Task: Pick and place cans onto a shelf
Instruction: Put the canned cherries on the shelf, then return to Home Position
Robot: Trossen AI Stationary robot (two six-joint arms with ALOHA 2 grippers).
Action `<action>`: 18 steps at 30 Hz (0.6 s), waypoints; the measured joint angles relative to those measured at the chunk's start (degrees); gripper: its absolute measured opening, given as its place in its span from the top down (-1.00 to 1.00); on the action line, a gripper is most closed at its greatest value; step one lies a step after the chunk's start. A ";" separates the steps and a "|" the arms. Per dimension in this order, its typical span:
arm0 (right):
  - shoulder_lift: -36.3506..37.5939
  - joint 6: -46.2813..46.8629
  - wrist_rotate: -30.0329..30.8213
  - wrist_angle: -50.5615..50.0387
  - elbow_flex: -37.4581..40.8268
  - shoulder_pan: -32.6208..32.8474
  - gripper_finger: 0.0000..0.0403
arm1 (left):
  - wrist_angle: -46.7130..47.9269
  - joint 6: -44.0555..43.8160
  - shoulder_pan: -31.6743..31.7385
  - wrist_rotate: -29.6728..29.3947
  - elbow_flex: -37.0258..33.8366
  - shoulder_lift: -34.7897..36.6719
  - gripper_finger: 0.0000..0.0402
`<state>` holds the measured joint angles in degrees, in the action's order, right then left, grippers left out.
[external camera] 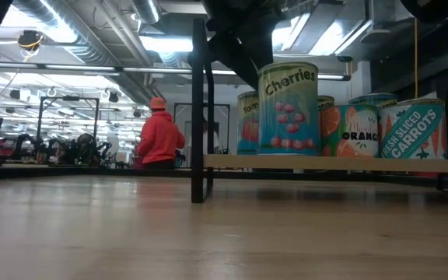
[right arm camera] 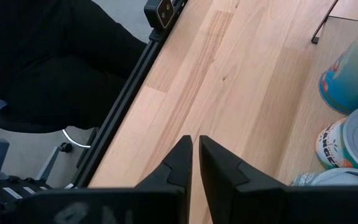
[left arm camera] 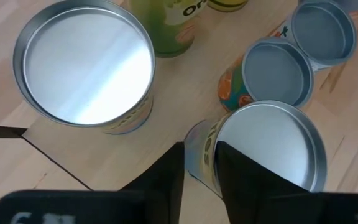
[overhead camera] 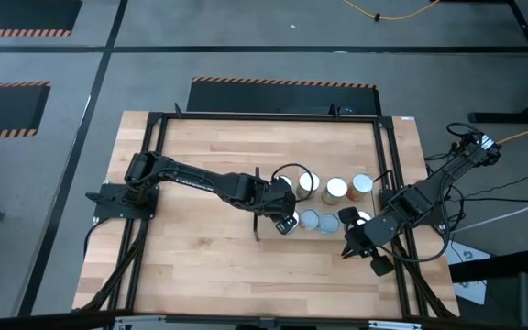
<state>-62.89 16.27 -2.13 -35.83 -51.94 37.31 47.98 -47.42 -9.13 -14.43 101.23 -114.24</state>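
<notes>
The shelf is a light-wood board with a dark upright panel at its left end. Several cans stand on it in two rows, among them an orange-labelled can and a carrots can. My left gripper is opening on the Cherries can at the near row's left end. Its base is at the board's level; whether it rests there I cannot tell. My right gripper is shut and empty, near the table's right near corner. My left gripper is letting go of the Cherries can's top rim on the side toward the panel. One finger is outside the wall and the other is over the recessed top. The fingers come slanting down from the table's left. The can stands about upright.
A wide silver-topped can and a green-labelled can stand in the far row. A black frame runs round the table. Bare tabletop lies left of the shelf. A person in an orange hoodie stands far behind the table.
</notes>
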 joint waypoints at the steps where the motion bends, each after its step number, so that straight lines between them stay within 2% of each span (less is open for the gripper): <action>1: 0.00 0.00 0.00 0.00 0.00 -0.01 0.83 | -0.01 0.00 0.00 -0.11 0.00 0.00 0.55; 7: 0.00 -0.01 -0.01 0.00 0.00 0.01 0.83 | -0.71 -0.28 -0.04 -3.06 -0.02 -0.03 0.53; 18: 0.02 -0.02 -0.02 -0.09 0.00 -0.01 0.83 | -1.22 -0.46 -0.31 -2.83 -0.05 1.86 0.54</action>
<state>-62.87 16.25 -2.15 -35.92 -51.94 37.30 46.76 -47.88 -9.43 -17.26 101.18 -112.38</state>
